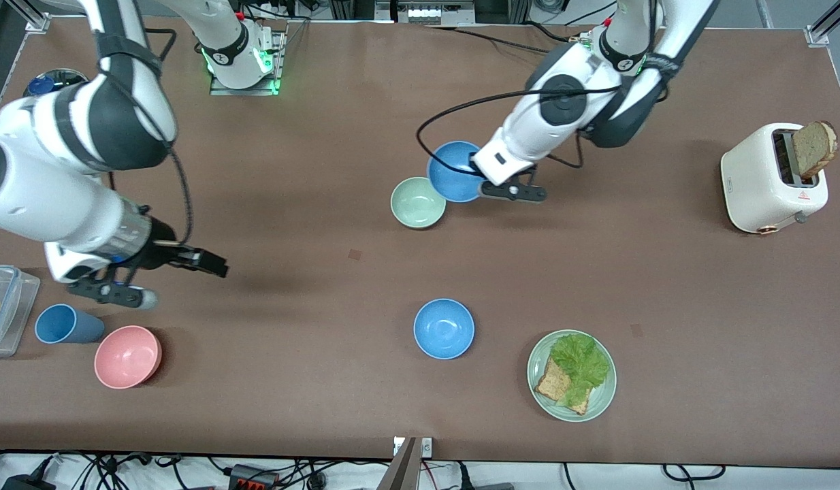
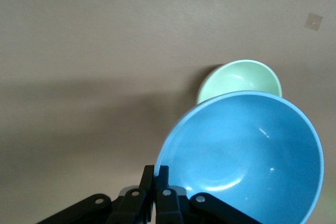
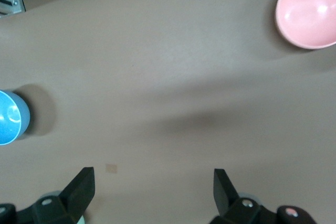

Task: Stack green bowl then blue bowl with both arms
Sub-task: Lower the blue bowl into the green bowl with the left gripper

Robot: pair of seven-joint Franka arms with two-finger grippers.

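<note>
The green bowl sits upright on the table near its middle; it also shows in the left wrist view. My left gripper is shut on the rim of a blue bowl. It holds that bowl tilted in the air, beside the green bowl and overlapping its edge. The second blue bowl rests on the table nearer the front camera. My right gripper is open and empty over bare table toward the right arm's end.
A pink bowl, a blue cup and a clear container lie at the right arm's end. A green plate with lettuce and toast sits near the front edge. A white toaster stands at the left arm's end.
</note>
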